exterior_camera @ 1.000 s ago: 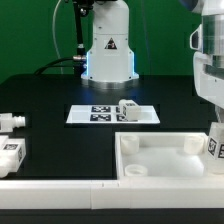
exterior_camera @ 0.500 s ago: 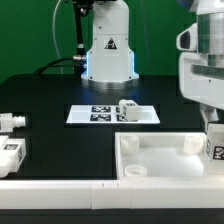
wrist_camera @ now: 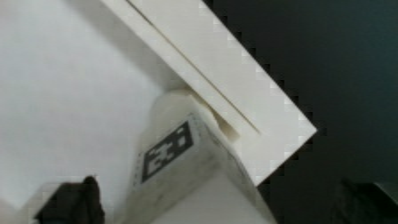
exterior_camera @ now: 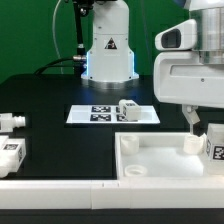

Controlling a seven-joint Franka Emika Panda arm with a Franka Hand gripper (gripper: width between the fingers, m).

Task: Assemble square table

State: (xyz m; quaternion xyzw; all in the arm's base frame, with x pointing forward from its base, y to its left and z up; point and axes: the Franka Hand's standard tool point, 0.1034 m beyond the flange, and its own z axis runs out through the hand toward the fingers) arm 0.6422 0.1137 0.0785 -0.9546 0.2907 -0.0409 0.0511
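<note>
Over white plastic square tabletop [exterior_camera: 160, 165] corner, two-finger gripper [wrist_camera: 228, 203] spread wide, released, straddling short white tagged leg [wrist_camera: 187, 160] without touching.

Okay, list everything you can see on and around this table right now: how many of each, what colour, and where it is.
table top: one, white, exterior view's lower right.
legs: four, white with black tags; one upright at the table top's corner on the exterior view's right, one on the marker board, two at the exterior view's left.
marker board: one, white with black tags, mid-table.
long bar: one, white, along the near edge.
table: one, black.
arm base: one, white, at the back.
tool: one, dark fingers, open, over the upright leg.
</note>
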